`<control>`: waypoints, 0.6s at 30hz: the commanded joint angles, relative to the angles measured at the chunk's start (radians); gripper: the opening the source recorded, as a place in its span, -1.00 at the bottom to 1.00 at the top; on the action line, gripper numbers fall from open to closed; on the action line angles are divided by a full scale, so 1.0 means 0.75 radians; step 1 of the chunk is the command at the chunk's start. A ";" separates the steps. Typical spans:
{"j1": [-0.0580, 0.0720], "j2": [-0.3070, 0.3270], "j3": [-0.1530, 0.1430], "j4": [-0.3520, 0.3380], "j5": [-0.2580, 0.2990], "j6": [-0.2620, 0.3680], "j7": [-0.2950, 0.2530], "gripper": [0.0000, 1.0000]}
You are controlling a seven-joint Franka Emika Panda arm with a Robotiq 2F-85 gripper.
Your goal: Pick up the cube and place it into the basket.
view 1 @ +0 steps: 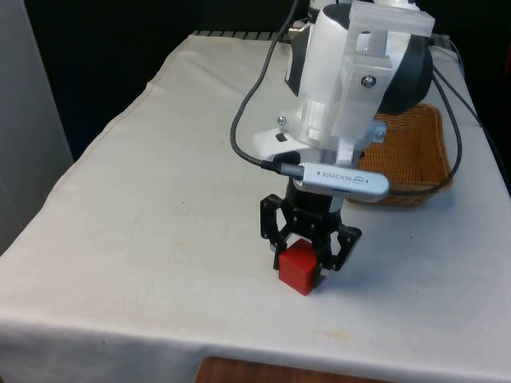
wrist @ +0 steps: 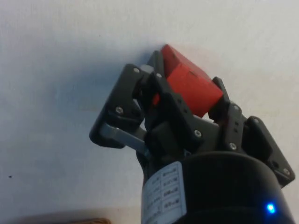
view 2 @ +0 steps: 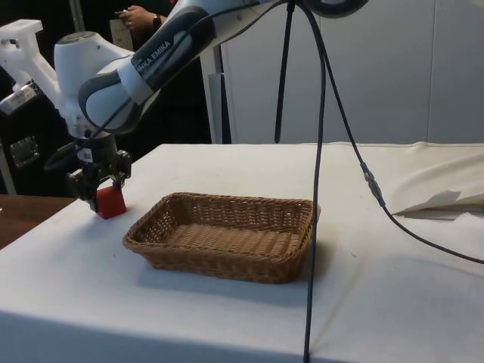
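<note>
— Between the claw's two black fingers, what is there?

— A red cube [view 1: 299, 266], sitting on the white tablecloth [view 1: 160, 207] near the table's near edge in the front view. The black two-finger gripper [view 1: 306, 254] has a finger on either side of it. In the wrist view the cube [wrist: 189, 86] sits tilted between the fingers [wrist: 170, 109], which press on its opposite faces, so the claw is clenched on the cube.

— Is the cube off the cloth?

— Hard to say. In the front view its lower edge looks to be at the cloth, with a shadow tight under it. From the side view the cube [view 2: 110, 202] is just under the claw [view 2: 98, 185], at or barely above the cloth. I cannot tell whether it is touching.

— How does the arm stand?

— The white Franka arm [view 2: 162, 49] reaches down from above, its last links bent over so that the wrist points straight down at the table. In the front view the wrist [view 1: 335, 88] is directly above the claw, fingers vertical.

— And the basket, measured from the claw?

— The brown wicker basket [view 2: 227, 236] is well apart from the claw, on the same cloth. In the front view the basket [view 1: 415, 152] lies beyond the claw and to the front view's right, partly behind the wrist. In the side view nothing lies in it.

— Anything further out?

— A black cable [view 2: 321, 189] hangs from the arm past the basket's right end in the side view. Behind the arm a person's hand [view 2: 140, 15] shows.
</note>
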 commanded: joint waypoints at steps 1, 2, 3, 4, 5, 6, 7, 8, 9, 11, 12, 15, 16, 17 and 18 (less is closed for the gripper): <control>0.004 0.012 -0.005 0.017 -0.001 -0.017 0.008 -0.76; 0.003 0.007 -0.004 0.016 -0.001 -0.021 0.005 -0.76; 0.000 0.001 -0.004 0.016 0.000 -0.025 0.001 -0.76; -0.001 -0.003 -0.004 0.016 0.001 -0.028 -0.001 -0.76; -0.003 -0.011 -0.004 0.019 0.001 -0.039 -0.005 -0.76; -0.003 -0.015 -0.003 0.023 0.003 -0.048 -0.007 -0.76; -0.001 -0.019 -0.003 0.025 0.003 -0.056 -0.008 -0.76; -0.003 -0.004 -0.005 0.035 0.000 -0.043 -0.005 -0.76; -0.001 -0.023 -0.003 0.029 0.003 -0.065 -0.009 -0.76; -0.001 -0.041 -0.001 0.027 0.001 -0.091 -0.012 -0.76; -0.001 -0.041 -0.001 0.027 0.001 -0.091 -0.012 -0.76; 0.000 -0.068 -0.001 0.016 0.001 -0.120 -0.016 -0.76; 0.001 -0.056 -0.005 0.033 0.000 -0.131 -0.012 -0.76; 0.001 -0.075 -0.001 0.013 0.001 -0.125 -0.016 -0.76; 0.001 -0.080 0.000 0.009 0.001 -0.131 -0.017 -0.76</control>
